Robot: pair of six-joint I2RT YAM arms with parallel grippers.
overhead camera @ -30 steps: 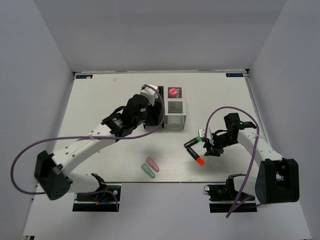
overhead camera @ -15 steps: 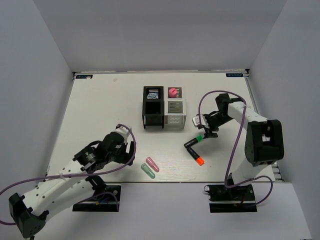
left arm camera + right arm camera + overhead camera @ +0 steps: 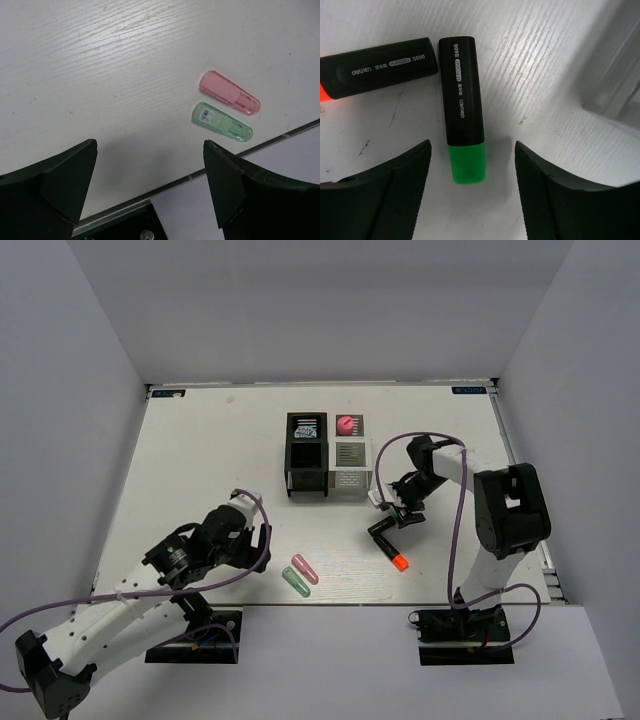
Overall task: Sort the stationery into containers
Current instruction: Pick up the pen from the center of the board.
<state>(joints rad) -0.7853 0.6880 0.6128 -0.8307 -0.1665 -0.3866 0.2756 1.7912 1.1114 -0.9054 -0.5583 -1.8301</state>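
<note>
Both my grippers hang open over loose stationery on the table [image 3: 200,460].
My left gripper [image 3: 150,170] has its fingers spread wide and holds nothing; the pink capsule [image 3: 230,92] and green capsule [image 3: 222,121] lie side by side just beyond it, near the table's front edge. My right gripper [image 3: 472,170], fingers apart, straddles the cap end of the green-capped marker [image 3: 462,120], which lies beside the orange-capped marker [image 3: 380,67], near the 2 boxes: white box [image 3: 351,478], black box [image 3: 293,465].
</note>
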